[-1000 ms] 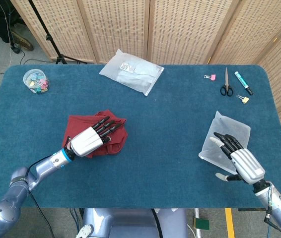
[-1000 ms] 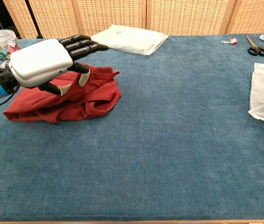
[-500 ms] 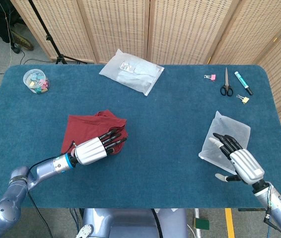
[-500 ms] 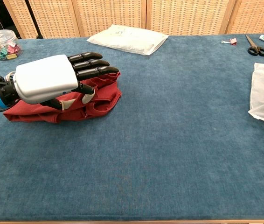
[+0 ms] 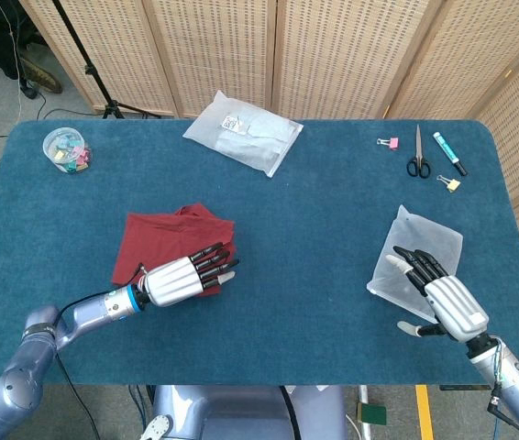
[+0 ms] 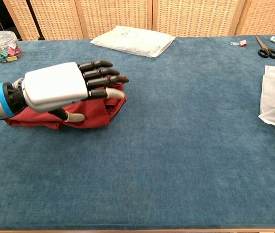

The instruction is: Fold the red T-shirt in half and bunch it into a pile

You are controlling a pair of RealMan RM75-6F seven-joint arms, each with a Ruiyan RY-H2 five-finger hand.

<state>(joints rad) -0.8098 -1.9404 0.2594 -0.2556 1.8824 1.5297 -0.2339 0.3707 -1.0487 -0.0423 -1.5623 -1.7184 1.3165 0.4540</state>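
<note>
Your left hand [image 5: 182, 278] has slid back a little toward the robot, still on the red T-shirt [image 5: 163, 240]; a second ago it lay across the middle of the cloth, and now it sits at the near edge. Its fingers are stretched out flat and apart, and I see no cloth caught in them: it is released, holding nothing. The chest view agrees: left hand [image 6: 62, 87] is on top of the shirt [image 6: 94, 112], not gripping it.

The shirt lies left of centre on the blue table [image 5: 314, 211], a compact, rumpled mass with folds showing at its near edge. My reading: fold and bunch look essentially done, and you are retreating.

Your right hand [image 5: 443, 291] is unchanged, fingers spread over the near edge of the clear plastic bag [image 5: 429, 240]; whether it touches the bag, I cannot tell.
</note>
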